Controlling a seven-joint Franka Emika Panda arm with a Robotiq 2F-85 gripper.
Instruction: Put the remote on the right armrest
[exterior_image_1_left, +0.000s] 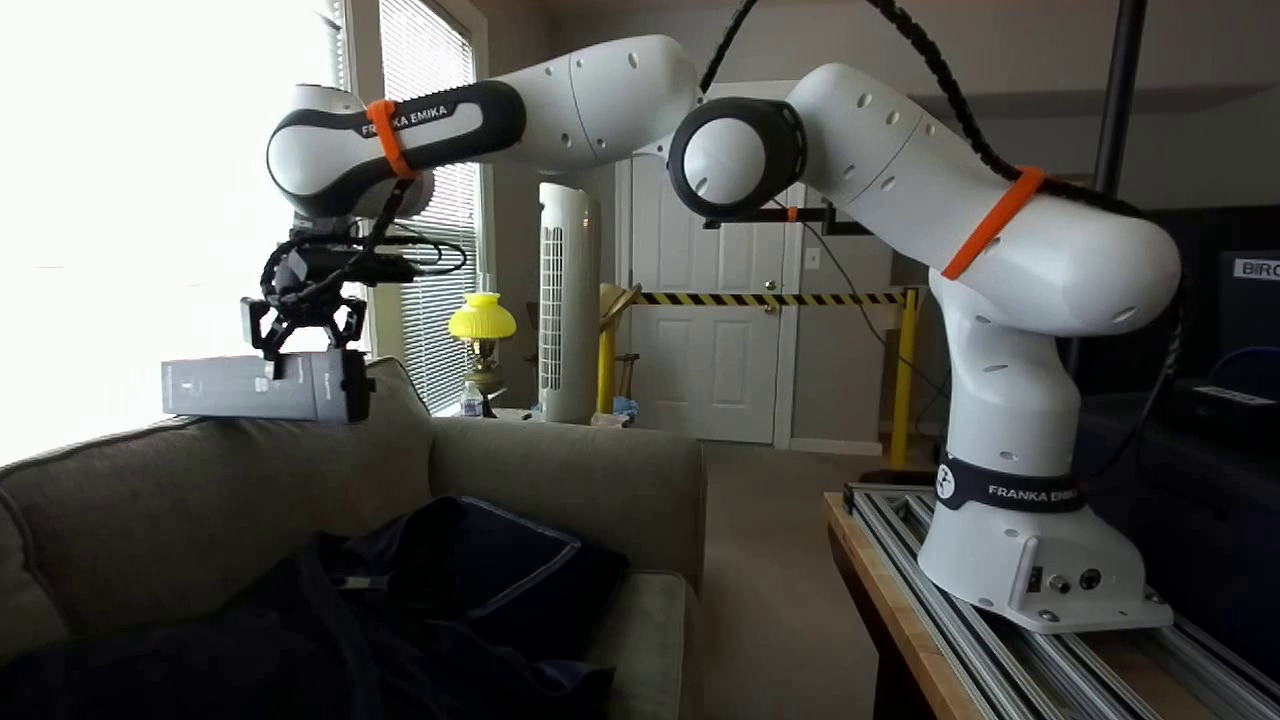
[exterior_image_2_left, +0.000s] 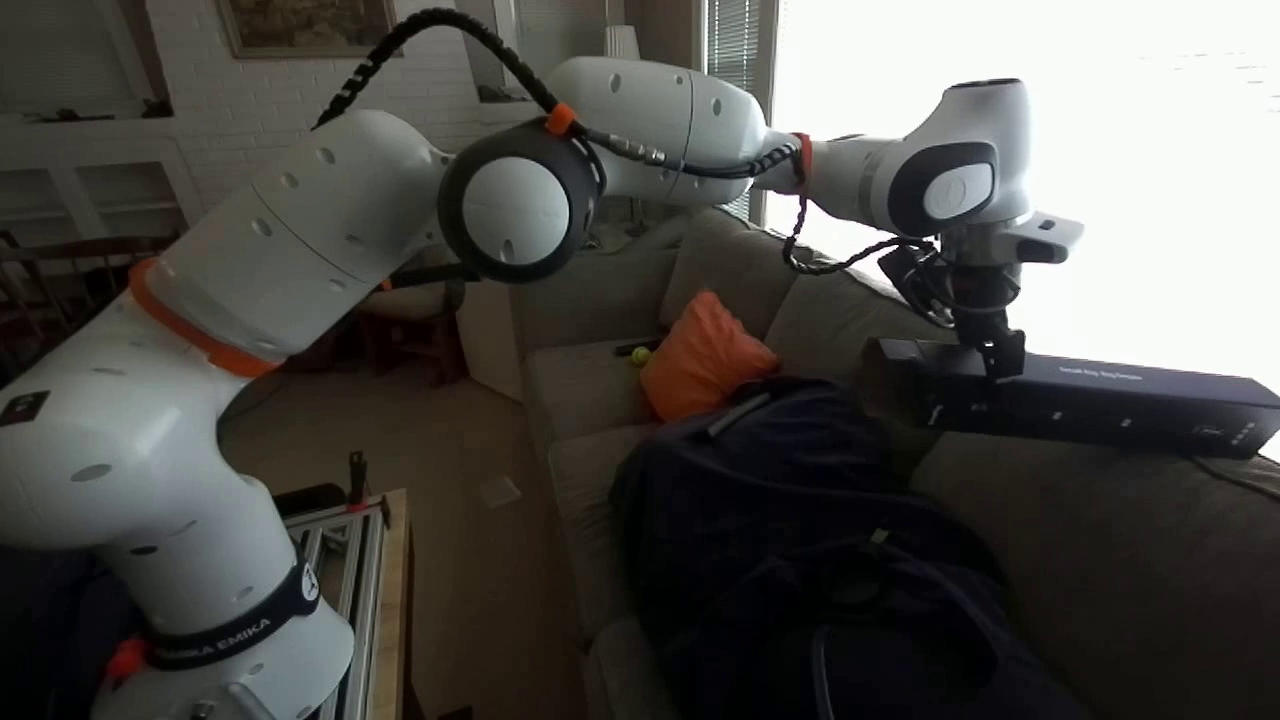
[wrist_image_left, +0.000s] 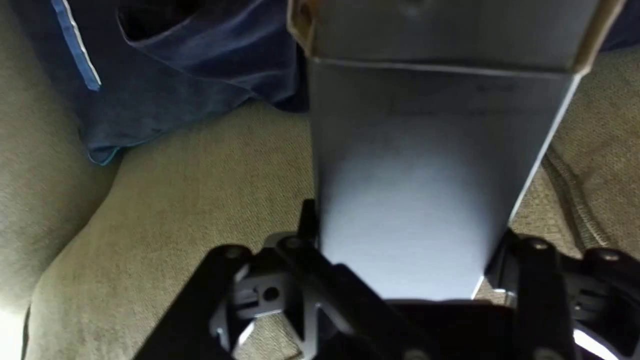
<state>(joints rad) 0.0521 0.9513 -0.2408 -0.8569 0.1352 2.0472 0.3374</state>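
Note:
My gripper (exterior_image_1_left: 312, 362) is shut on a long dark grey box (exterior_image_1_left: 245, 388), one finger on each side. The box lies level over the top of the sofa back; I cannot tell if it touches. The box also shows in an exterior view (exterior_image_2_left: 1100, 400) and fills the middle of the wrist view (wrist_image_left: 400, 200). A sofa armrest (exterior_image_1_left: 580, 480) stands at one end, and another armrest (exterior_image_2_left: 590, 295) at the opposite end; which is the right one is unclear. A small dark bar (exterior_image_2_left: 633, 349) on the seat could be the remote, too small to tell.
Dark blue cloth (exterior_image_1_left: 450, 600) covers much of the sofa seat. An orange pillow (exterior_image_2_left: 700, 365) and a yellow-green ball (exterior_image_2_left: 641, 356) lie on the sofa. A yellow lamp (exterior_image_1_left: 482, 318) and a tower fan (exterior_image_1_left: 568, 300) stand behind an armrest.

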